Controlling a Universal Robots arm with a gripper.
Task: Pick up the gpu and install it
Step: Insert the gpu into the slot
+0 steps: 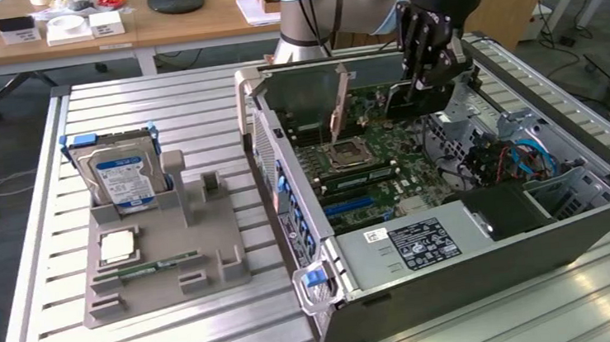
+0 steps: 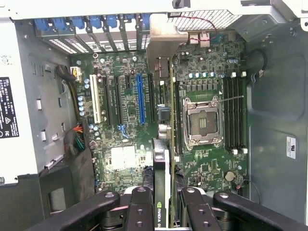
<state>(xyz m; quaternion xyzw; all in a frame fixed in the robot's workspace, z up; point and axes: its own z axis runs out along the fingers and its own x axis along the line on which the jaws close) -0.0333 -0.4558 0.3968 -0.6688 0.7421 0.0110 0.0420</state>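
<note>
The gpu [image 2: 162, 163] appears edge-on in the wrist view, a thin green board with a black cooler, and its silver end bracket [image 2: 161, 38] reaches toward the blue-tabbed rear slots. My gripper [image 2: 166, 211] is shut on the card, one black finger [image 2: 139, 207] on each side. In the exterior view the gripper [image 1: 428, 61] hangs over the open computer case [image 1: 457, 265] with the gpu [image 1: 404, 100] held upright above the motherboard [image 1: 394, 171]. The card hovers beside the long blue slot [image 2: 140, 96] and the CPU socket [image 2: 202, 120]; I cannot tell whether it touches the board.
On the exterior view's left a grey tray [image 1: 213, 254] holds a hard drive [image 1: 123, 178], a CPU chip [image 1: 119, 247] and a RAM stick [image 1: 153, 265]. Inside the case are a power supply [image 1: 422, 244], cables [image 1: 519, 156] and drive bays. Desks stand behind.
</note>
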